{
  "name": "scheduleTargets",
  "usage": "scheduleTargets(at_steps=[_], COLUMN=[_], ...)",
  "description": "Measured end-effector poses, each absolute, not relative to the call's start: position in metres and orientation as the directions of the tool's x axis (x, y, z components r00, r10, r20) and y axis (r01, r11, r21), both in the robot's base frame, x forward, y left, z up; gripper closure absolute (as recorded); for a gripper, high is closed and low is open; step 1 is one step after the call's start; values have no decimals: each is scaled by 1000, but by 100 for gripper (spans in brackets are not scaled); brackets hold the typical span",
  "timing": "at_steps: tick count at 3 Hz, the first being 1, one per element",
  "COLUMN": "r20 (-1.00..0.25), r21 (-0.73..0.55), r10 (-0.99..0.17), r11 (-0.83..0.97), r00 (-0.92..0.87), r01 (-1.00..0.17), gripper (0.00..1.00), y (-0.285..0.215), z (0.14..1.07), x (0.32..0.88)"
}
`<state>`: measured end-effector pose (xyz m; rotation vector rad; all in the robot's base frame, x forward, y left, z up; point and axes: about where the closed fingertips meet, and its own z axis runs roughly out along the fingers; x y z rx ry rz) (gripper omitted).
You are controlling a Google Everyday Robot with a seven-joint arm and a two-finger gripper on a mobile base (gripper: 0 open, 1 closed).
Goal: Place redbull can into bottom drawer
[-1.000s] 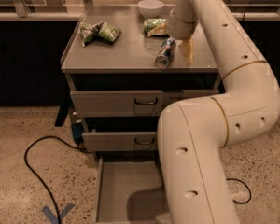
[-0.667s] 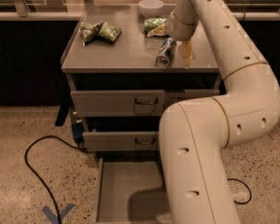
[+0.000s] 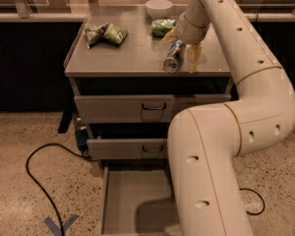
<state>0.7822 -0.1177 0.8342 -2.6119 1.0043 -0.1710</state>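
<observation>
Camera view. Grey cabinet top (image 3: 137, 48) — redbull can (image 3: 173, 59) lies tilted near its right front edge, silver end facing near. Gripper (image 3: 181, 47) is at the can; merely straddling, not clamped. Green snack bags (image 3: 104, 33) far left, white bowl (image 3: 159, 6) far back. Bottom drawer (image 3: 123, 200) stands open over speckled floor (image 3: 29, 132); black cable (image 3: 38, 173) left.

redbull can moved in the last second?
No. The redbull can lies at the same spot near the front edge of the countertop, with the gripper over it.
</observation>
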Motion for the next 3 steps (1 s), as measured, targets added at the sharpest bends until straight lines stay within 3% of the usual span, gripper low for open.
scheduleTargets(at_steps=[1, 3], r20=[-8, -32], r21=[-351, -293], r10=[-669, -672], r11=[-694, -701], r00=[743, 740], r01=[-628, -650], gripper=[0, 0], y=[-118, -108], z=[834, 823], x=[782, 775])
